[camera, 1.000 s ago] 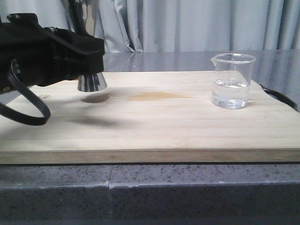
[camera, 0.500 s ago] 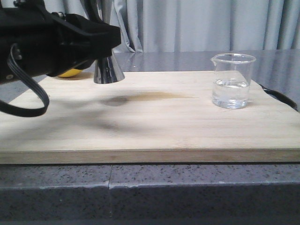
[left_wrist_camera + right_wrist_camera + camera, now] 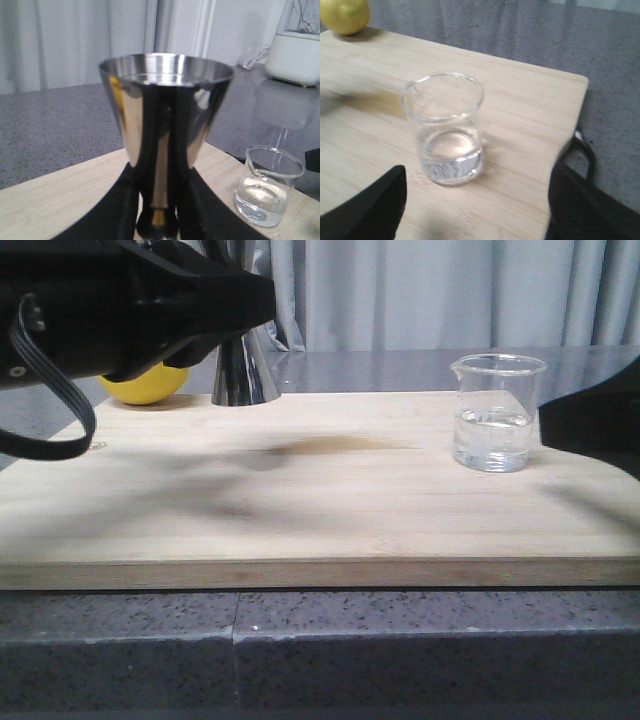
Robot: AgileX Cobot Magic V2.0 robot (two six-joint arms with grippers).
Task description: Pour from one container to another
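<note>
- Above the wooden board [image 3: 330, 510], our left tool [image 3: 157, 210] grips the steel jigger [image 3: 165, 125] at its waist.
- Our right tool [image 3: 475, 200] stands wide open, its fingers [image 3: 370, 205] still short of the glass beaker [image 3: 447, 130], not touching.

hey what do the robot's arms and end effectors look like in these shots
Both are matte black. The left arm is a bulky, blocky housing with a flat ribbed black cable looping beneath it. Its end effector has two smooth, curved black fingers. The right end effector shows two broad black fingers with rounded edges. No markings or labels are visible.
</note>
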